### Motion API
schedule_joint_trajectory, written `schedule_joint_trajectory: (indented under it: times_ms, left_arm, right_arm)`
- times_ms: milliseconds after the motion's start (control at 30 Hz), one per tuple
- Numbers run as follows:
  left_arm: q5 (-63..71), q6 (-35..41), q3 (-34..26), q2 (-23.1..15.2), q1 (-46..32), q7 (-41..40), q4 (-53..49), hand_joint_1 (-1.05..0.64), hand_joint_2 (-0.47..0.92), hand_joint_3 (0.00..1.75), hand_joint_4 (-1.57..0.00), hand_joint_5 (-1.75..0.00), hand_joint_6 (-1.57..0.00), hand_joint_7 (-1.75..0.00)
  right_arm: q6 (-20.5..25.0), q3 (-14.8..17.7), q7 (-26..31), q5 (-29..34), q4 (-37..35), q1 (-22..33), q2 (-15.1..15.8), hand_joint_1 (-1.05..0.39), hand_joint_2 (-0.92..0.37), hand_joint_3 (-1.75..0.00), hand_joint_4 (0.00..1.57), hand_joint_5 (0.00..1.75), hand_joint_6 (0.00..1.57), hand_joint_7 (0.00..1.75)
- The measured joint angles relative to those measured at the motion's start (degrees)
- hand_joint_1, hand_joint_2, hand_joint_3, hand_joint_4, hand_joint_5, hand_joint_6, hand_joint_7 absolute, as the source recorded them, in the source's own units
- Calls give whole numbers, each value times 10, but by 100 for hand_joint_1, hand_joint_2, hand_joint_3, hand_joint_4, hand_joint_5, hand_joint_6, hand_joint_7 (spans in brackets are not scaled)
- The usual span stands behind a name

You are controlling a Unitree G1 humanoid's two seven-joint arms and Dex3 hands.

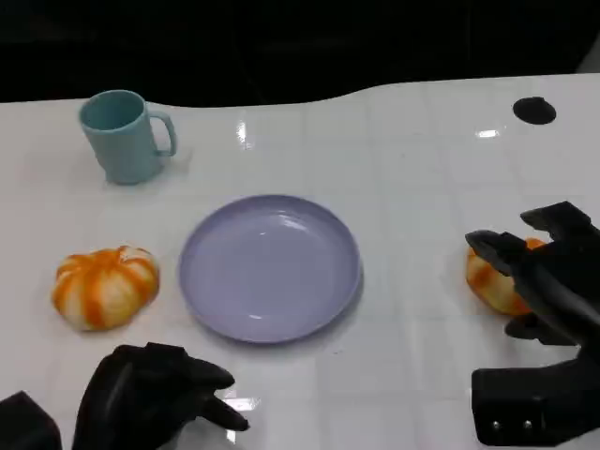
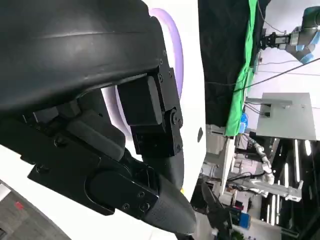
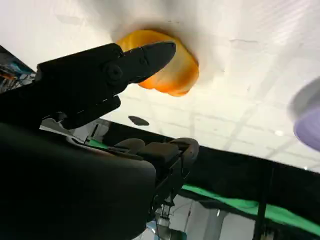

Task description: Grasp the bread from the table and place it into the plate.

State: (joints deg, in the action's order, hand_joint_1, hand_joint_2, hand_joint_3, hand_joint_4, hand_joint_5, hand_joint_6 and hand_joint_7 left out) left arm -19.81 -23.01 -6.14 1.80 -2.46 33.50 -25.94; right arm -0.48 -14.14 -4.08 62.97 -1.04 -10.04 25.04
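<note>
Bread-wise, your target's probably the orange bun (image 1: 494, 281) at the right edge, right of the lavender plate (image 1: 270, 267). Looks soft and light, so grab its sides gently. Your right hand (image 1: 544, 281) sits spread around it, not closed yet; left hand (image 1: 155, 394) rests curled, empty, lower left.

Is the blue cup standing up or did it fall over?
Standing up. The teal cup sits on its base on the table, opening upward.
</note>
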Motion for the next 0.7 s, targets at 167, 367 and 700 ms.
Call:
schedule_joint_trajectory:
  times_ms: [167,367,700]
  left_arm:
    - [0,0,0,0,0,0,1,-105,76,0,-157,-36,-157,-15]
    - [1,0,0,0,-1,0,1,-105,76,0,-157,-37,-157,-15]
    - [1,-1,0,1,-4,0,6,-105,76,0,-157,-37,-157,-16]
  right_arm:
    - [18,-25,6,3,-63,-36,-1,-49,-77,0,24,26,40,0]
    - [26,-51,43,-6,-158,-78,-6,-47,-79,-1,29,19,41,0]
    - [18,-84,106,-50,-298,-141,-17,-20,-85,0,97,52,81,5]
